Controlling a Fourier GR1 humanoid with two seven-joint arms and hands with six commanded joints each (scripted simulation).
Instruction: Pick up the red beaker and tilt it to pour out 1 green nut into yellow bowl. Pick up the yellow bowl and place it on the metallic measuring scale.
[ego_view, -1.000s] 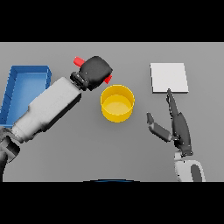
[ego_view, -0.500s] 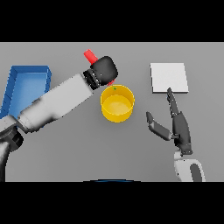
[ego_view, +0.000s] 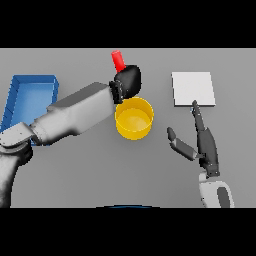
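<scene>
I hold the red beaker (ego_view: 118, 60) in my left hand (ego_view: 128, 81), fingers wrapped round it, just behind the yellow bowl (ego_view: 134, 118). I keep it there, I think, so a tip forward drops the nut into the bowl. I cannot see the green nut. My right hand (ego_view: 202, 144) waits open beside the bowl, fingers straight, thumb out, ready to take it. The metallic measuring scale (ego_view: 193, 89) lies just past that hand. A blue tray (ego_view: 29, 95) sits on my far left. I count 1 beaker, 1 bowl, 1 scale, 1 tray.

Even, soft light; faint shadows
</scene>
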